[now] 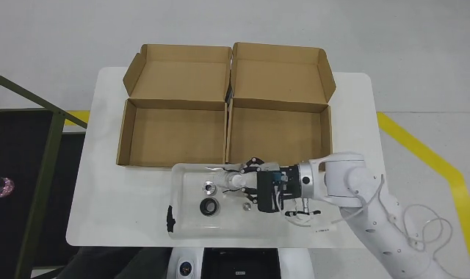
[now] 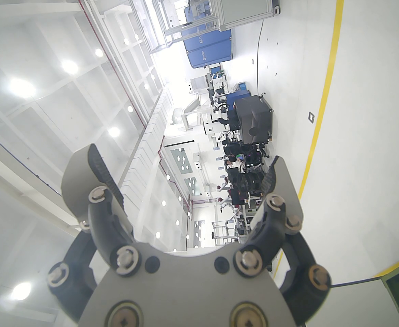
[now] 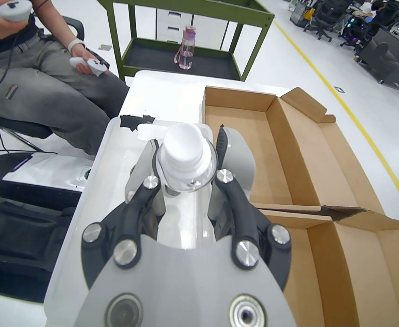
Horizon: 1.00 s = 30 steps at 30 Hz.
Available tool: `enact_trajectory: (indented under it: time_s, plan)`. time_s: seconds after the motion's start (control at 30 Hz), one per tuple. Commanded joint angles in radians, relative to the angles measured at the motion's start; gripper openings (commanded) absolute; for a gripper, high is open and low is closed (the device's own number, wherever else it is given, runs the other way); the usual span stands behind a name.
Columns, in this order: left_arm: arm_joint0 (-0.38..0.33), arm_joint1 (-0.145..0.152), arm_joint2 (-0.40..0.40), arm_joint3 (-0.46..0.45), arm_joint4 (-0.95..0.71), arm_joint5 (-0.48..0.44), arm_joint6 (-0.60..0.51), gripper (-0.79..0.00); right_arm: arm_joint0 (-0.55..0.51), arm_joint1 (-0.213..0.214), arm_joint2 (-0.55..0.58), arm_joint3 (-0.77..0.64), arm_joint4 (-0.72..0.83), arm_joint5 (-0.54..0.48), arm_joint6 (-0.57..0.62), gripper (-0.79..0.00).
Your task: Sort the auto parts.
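White stepped cylinder (image 3: 182,146) sits in right pincer (image 3: 186,153).

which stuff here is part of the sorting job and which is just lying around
Job:
- white part in the right gripper
- black ring
- small metal piece
- clear tray
- two cardboard boxes

Lying about:
- green cart
- pink bottle on its lower shelf
- office chairs
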Motion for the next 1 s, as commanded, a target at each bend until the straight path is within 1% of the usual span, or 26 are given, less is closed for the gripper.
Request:
enact_trajectory:
  time_s: [0.0,0.17,0.27,0.57,0.8,0.97]
  plan:
    - [0.0,0.0,0.0,0.0,0.0,0.0,0.0,0.0,-0.007,0.001,0.016,0.011,0.004,0.011,-0.031,-0.785]
    - [0.0,0.0,0.0,0.0,0.0,0.0,0.0,0.0,-0.025,0.005,0.062,0.038,0.009,0.041,-0.107,-0.785]
    - [0.0,0.0,0.0,0.0,0.0,0.0,0.0,0.0,-0.031,0.007,0.084,0.055,-0.006,0.065,-0.109,-0.785]
    - [0.0,0.0,0.0,0.0,0.0,0.0,0.0,0.0,-0.011,0.013,0.14,0.135,0.071,0.075,-0.114,-0.785]
    - [0.0,0.0,0.0,0.0,0.0,0.0,0.0,0.0,0.03,0.008,0.133,0.205,0.142,0.068,-0.14,-0.785]
    - [0.0,0.0,0.0,0.0,0.0,0.0,0.0,0.0,0.082,0.002,0.111,0.252,0.138,0.094,-0.11,-0.785]
